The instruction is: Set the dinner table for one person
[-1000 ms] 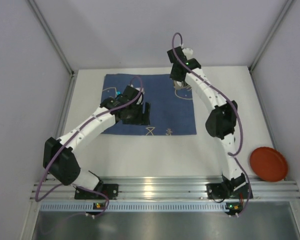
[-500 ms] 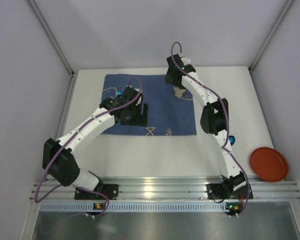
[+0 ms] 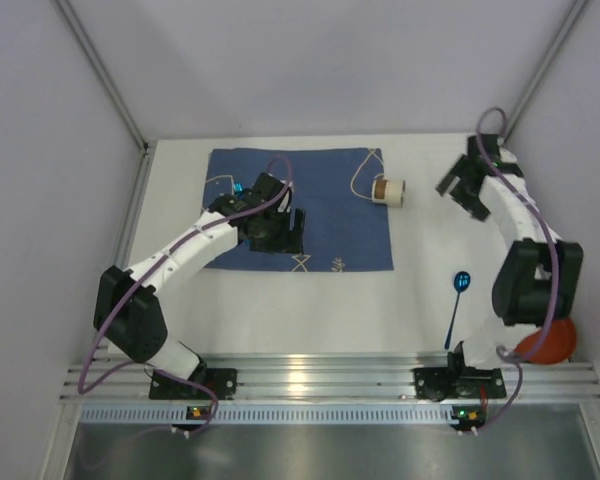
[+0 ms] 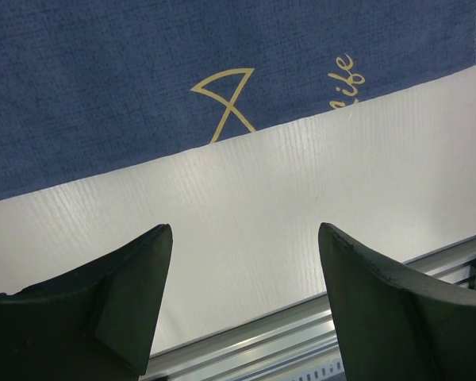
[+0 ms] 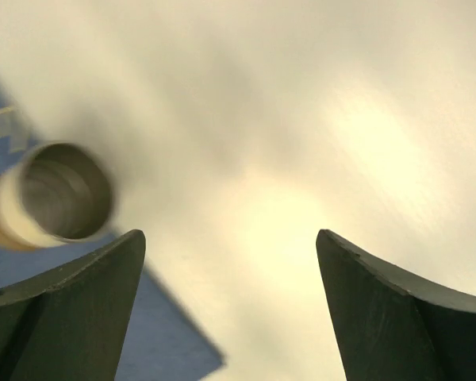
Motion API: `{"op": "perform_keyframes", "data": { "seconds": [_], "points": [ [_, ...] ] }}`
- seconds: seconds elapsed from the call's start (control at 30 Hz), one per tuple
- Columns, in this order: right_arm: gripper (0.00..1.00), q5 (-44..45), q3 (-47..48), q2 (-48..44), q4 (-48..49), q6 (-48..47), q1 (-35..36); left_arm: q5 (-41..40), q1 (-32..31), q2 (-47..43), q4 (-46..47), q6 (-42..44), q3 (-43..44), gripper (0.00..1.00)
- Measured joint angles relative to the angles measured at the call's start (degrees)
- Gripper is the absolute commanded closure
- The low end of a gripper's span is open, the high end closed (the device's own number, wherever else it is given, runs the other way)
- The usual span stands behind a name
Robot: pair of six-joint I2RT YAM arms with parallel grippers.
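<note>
the white counter [image 3: 310, 310] fills the whole floor of the view, from the rail at the near edge to the far wall. a blue mat [image 3: 330, 210] with pale line drawings lies flat on its far left part. the left claw [image 4: 244, 238] hangs over the mat's near edge, open. its two dark fingers stand wide apart with nothing between them, and only mat and bare counter show below. a small cup [image 3: 388, 190] lies on its side at the mat's far right corner, with its mouth turned to the right. the wrist view is too blurred to tell whether it rests on the cloth or just off it. the right claw [image 5: 228, 238] is over bare counter to the right of the cup and apart from it. it is open too, with its fingers spread and empty. a blue spoon [image 3: 457, 305] lies on the counter near the right arm's base, with its bowl at the far end. a red plate [image 3: 550, 345] sits at the near right corner, partly hidden behind the right arm.
</note>
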Motion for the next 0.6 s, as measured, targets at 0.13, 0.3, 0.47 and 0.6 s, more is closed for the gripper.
{"op": "perform_keyframes", "data": {
  "seconds": [0.13, 0.3, 0.47, 0.6],
  "points": [
    [0.11, -4.2, -21.7, -14.3, 0.7, -0.9, -14.7, 1.6, -0.1, 0.0, 3.0, -0.8, -2.3, 0.21],
    [0.11, -9.0, -34.6, -20.5, -1.7, -3.3, -14.1, 3.5, -0.4, 0.0, 4.6, -1.1, -4.5, 0.21],
    [0.16, -12.5, -35.5, -22.7, -0.1, -4.0, -13.4, 4.7, -0.5, 0.7, 6.1, -0.8, -4.5, 0.21],
    [0.2, -19.6, -35.5, -22.7, 6.0, -3.4, -13.1, 5.1, -0.6, 1.0, 6.1, -0.4, -4.5, 0.21]
  ]
}}
